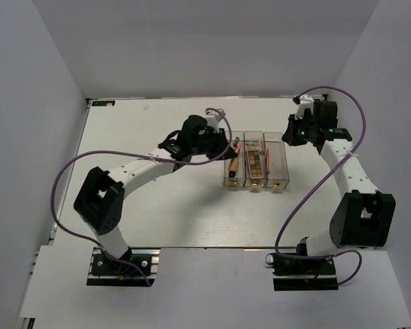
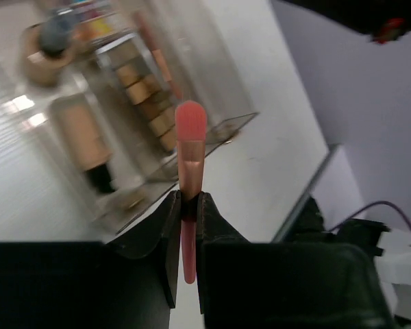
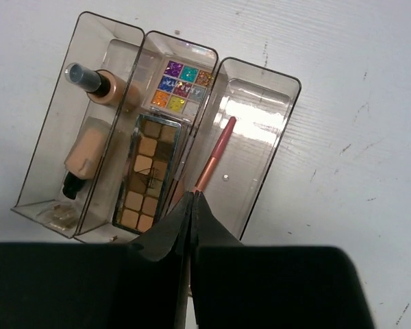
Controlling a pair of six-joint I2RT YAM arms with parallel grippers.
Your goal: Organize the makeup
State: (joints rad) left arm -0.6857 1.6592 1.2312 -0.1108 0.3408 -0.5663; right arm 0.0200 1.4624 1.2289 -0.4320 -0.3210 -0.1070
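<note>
My left gripper [image 2: 189, 199] is shut on a salmon-pink stick [image 2: 190, 137] that points at the three clear boxes [image 1: 255, 159]; in the top view it [image 1: 224, 147] hovers at their left side. My right gripper [image 3: 194, 197] is shut and empty, and in the top view it [image 1: 298, 131] sits at the boxes' far right. In the right wrist view, one box holds two tan bottles [image 3: 85, 154]. The middle box holds a brown palette [image 3: 148, 175] and a small glitter palette [image 3: 180, 86]. The third box holds a second pink stick [image 3: 216, 154].
The boxes stand side by side in the middle of the white table [image 1: 157, 212]. Grey walls close in the far edge and both sides. Purple cables loop off both arms.
</note>
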